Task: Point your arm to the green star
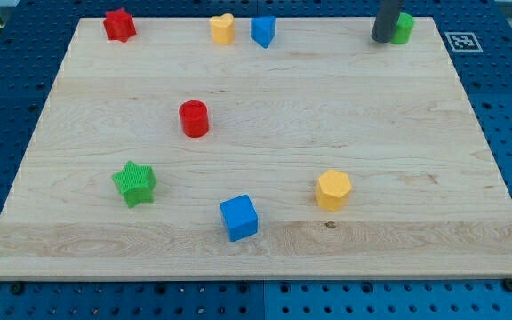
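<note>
The green star (134, 183) lies at the lower left of the wooden board (265, 98). My dark rod comes down at the view's top right, and my tip (381, 39) rests on the board right beside a green block (403, 28), on its left. The tip is far from the green star, across the board to the upper right of it.
A red star (119, 24), a yellow heart-like block (222, 28) and a blue block (263, 30) line the top edge. A red cylinder (194, 118) stands left of centre. A blue cube (239, 218) and a yellow hexagon (333, 189) lie near the bottom.
</note>
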Available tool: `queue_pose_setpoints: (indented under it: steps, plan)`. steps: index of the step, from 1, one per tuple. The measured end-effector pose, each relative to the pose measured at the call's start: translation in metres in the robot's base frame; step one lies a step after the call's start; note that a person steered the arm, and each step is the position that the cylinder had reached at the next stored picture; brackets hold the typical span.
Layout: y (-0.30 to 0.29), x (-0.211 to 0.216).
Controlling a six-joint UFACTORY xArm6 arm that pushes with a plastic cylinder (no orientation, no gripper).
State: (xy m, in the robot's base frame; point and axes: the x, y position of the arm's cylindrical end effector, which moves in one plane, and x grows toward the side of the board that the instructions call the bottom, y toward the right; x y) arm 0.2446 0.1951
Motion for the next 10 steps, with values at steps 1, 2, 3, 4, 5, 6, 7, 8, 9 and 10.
queue_pose_setpoints:
  steps: [1,2,3,4,5,6,7,8,9,10]
  plan:
    - [-0.002,0.0]
    - [-0.002,0.039]
    - [-0.004,0.102]
    - [-0.029,0.151]
    - [-0.035,0.16]
    - [-0.065,0.172]
    - [-0.123,0.182]
    - [-0.165,0.182]
    - [-0.179,0.199]
    - [-0.19,0.229]
